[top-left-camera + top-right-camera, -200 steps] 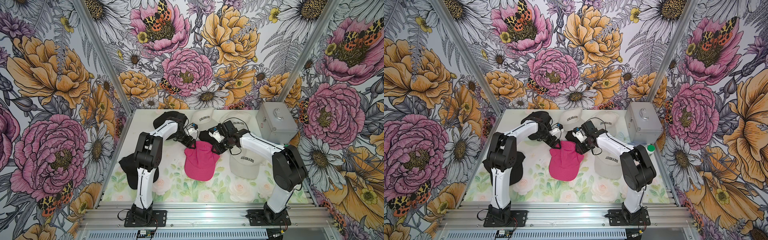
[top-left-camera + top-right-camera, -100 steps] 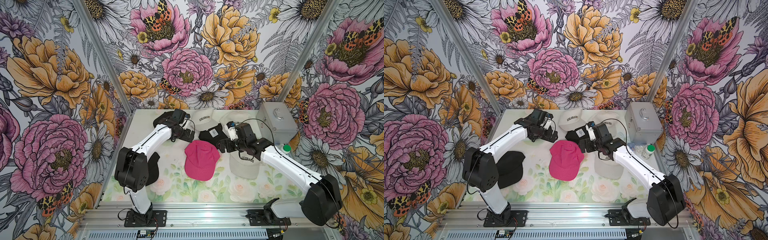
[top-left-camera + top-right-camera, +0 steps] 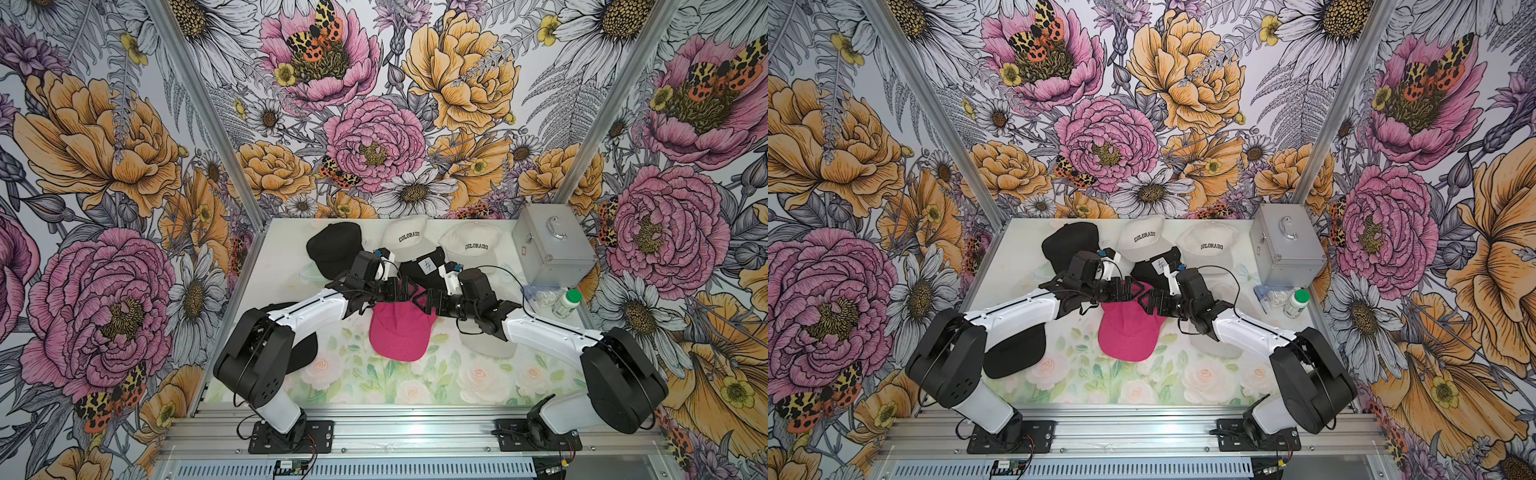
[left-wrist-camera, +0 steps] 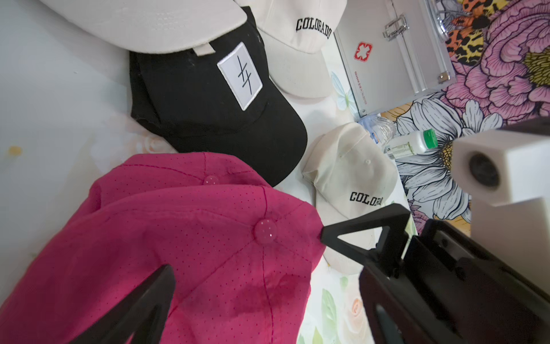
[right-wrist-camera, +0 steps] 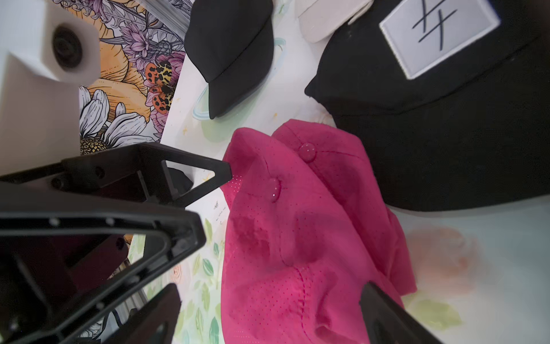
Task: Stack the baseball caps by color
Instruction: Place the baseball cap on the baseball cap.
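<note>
Pink mesh is sitting at the middle of the table point(image 3: 282, 257): you are looking at two hot pink caps point(image 3: 398, 336) lying one on the other. The upper cap point(image 4: 208, 256) is slid a little off the lower cap point(image 4: 166, 171), so both crown buttons are showing in the wrist views. Your left gripper point(image 3: 401, 291) and your right gripper point(image 3: 423, 301) are hovering tip to tip over the far edge of that pile, each with its jaws spread wide and nothing between them. A left fingertip point(image 5: 218, 175) and a right fingertip point(image 4: 330, 235) are sitting right at the rim of the pink fabric, and you cannot tell whether either is touching it. Just behind the pile, the patched black cap point(image 3: 419, 266) is lying with its brim against the lower pink one. A second black cap point(image 3: 334, 247) is resting at the back left, and a third black cap point(image 3: 301, 353) is peeking out from under your left arm. Along the back wall the middle cream cap point(image 3: 405, 239) and the right cream cap point(image 3: 471, 245) are showing their COLORADO lettering, while a third cream cap point(image 3: 486, 347) is lying half hidden under your right arm, beside the pink pile. At the back right a silver case point(image 3: 548, 245) is standing, with a green-lidded bottle point(image 3: 567, 303) just in front of it.
</note>
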You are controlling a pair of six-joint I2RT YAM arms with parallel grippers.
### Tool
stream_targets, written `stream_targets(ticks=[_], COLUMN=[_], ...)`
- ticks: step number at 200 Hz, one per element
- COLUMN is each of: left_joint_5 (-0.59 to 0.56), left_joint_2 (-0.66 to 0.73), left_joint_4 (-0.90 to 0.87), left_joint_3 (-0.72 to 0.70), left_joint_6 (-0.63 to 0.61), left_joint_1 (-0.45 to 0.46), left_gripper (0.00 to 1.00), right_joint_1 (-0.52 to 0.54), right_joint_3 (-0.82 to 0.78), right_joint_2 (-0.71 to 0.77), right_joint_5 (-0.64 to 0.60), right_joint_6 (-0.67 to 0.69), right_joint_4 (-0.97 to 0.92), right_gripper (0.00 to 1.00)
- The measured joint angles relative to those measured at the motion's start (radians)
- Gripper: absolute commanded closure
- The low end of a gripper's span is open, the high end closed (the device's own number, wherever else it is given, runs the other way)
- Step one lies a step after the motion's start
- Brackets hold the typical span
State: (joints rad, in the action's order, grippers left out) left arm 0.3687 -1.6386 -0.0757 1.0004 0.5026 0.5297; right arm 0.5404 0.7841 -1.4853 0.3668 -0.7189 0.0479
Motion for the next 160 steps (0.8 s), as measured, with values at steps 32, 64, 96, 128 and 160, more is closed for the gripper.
stream_targets(ticks=[32,64,96,128,160], left_joint_5=[-0.001,-0.02,-0.028,-0.061,-0.105], left_joint_2=[-0.074,-0.125,-0.127,-0.029,0.068], left_joint_4=[0.079,0.104,0.108,0.103,0.142], left_joint_3=[0.0,-0.029,-0.068,-0.106,-0.134], left_joint_6=[0.023,0.017,0.014,0.023,0.125], left_joint_1=[-0.035,-0.047,-0.062,-0.101,-0.185], left_gripper=[0.01,0.01,0.01,0.01,0.01], right_joint_1=[0.0,0.0,0.004,0.008,0.009], right_joint_3=[0.017,0.019,0.031,0.01,-0.069], right_joint_2=[-0.101,-0.166,-0.156,-0.061,0.072], right_joint_5=[0.005,0.001,-0.005,-0.071,-0.164], right_joint_6=[0.0,0.001,0.005,0.004,-0.007], right_joint_4=[0.072,0.104,0.108,0.1,0.084], right_gripper=[0.06,0.06,0.01,0.01,0.01])
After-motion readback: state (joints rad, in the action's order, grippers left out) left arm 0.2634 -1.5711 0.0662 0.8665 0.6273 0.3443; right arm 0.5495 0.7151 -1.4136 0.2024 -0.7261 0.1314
